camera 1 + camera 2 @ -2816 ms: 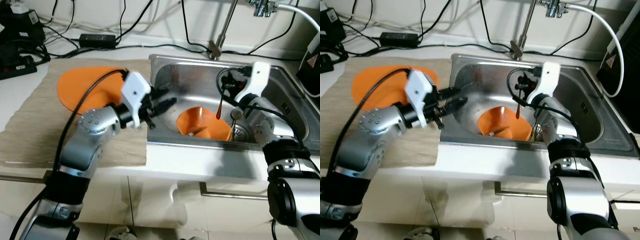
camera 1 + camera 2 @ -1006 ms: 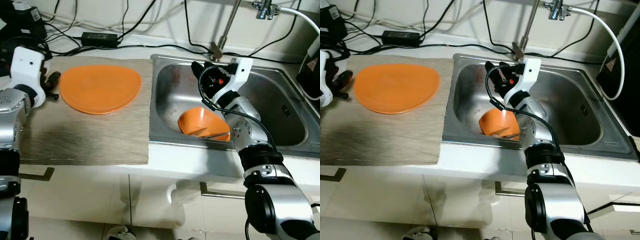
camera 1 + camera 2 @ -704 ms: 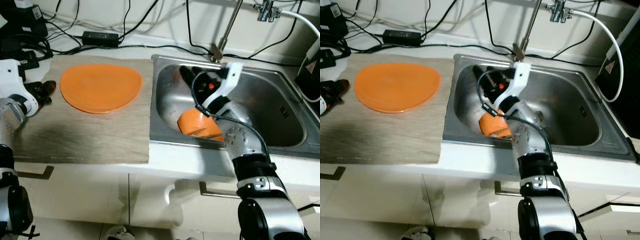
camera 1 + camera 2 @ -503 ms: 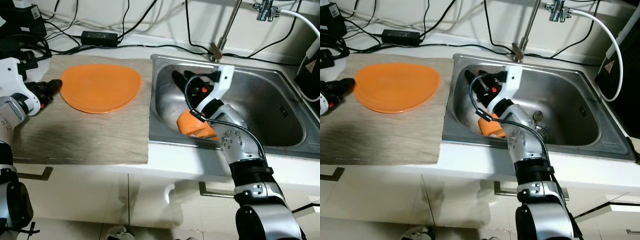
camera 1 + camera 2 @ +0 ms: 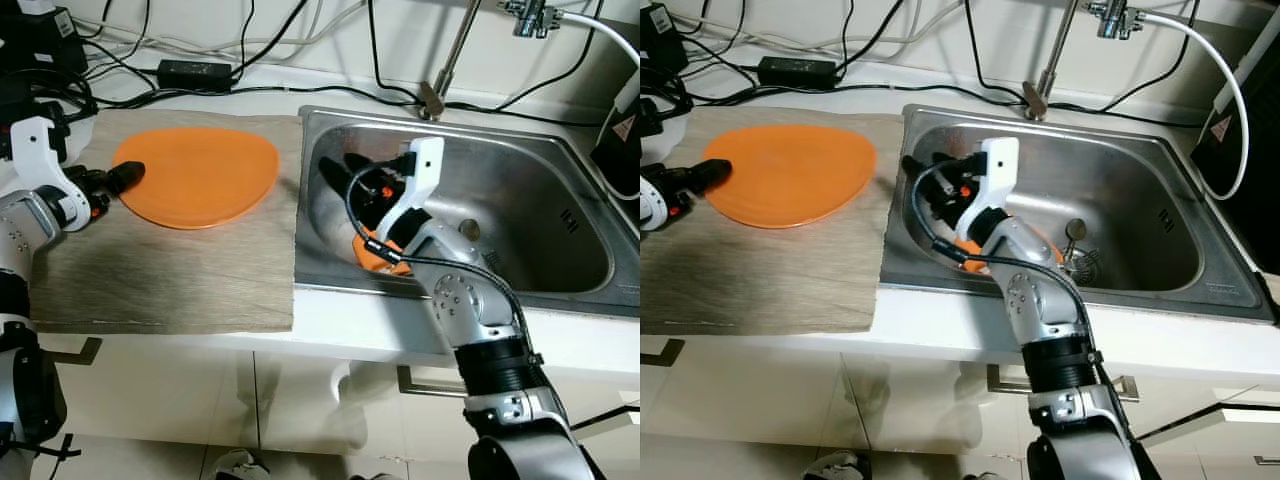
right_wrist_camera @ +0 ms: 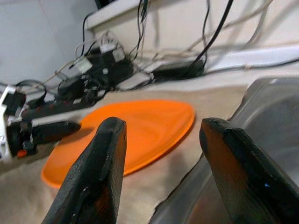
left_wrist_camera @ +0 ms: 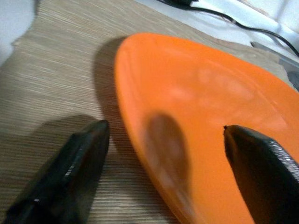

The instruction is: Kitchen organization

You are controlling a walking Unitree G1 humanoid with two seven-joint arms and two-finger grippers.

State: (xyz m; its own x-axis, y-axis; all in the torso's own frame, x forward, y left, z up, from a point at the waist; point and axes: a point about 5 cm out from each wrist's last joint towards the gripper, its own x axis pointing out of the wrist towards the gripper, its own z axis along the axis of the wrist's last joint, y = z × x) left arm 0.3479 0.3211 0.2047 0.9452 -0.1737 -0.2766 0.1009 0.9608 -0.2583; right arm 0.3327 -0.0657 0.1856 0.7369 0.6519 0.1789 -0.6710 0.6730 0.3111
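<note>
An orange plate (image 5: 195, 175) lies on a woven mat (image 5: 160, 270) left of the sink. My left gripper (image 5: 128, 174) is open at the plate's left rim. In the left wrist view its fingers (image 7: 70, 172) stand either side of the plate's edge (image 7: 210, 116), holding nothing. My right gripper (image 5: 338, 178) is open above the steel sink (image 5: 560, 165), pointing at the sink's left side. In the right wrist view its fingers (image 6: 98, 172) frame the plate (image 6: 135, 126) beyond. An orange bowl (image 5: 385, 262) sits in the sink, mostly hidden under my right forearm.
A faucet (image 5: 445, 60) rises behind the sink, and a drain strainer (image 5: 468, 230) sits on the sink floor. A power adapter (image 5: 190, 75) and several cables run along the back of the counter. A dark appliance (image 5: 620, 130) stands at the right edge.
My right gripper has swung left across the sink, over the bowl, toward the left wall. My left gripper has moved left, then back right, to reach the plate's left rim.
</note>
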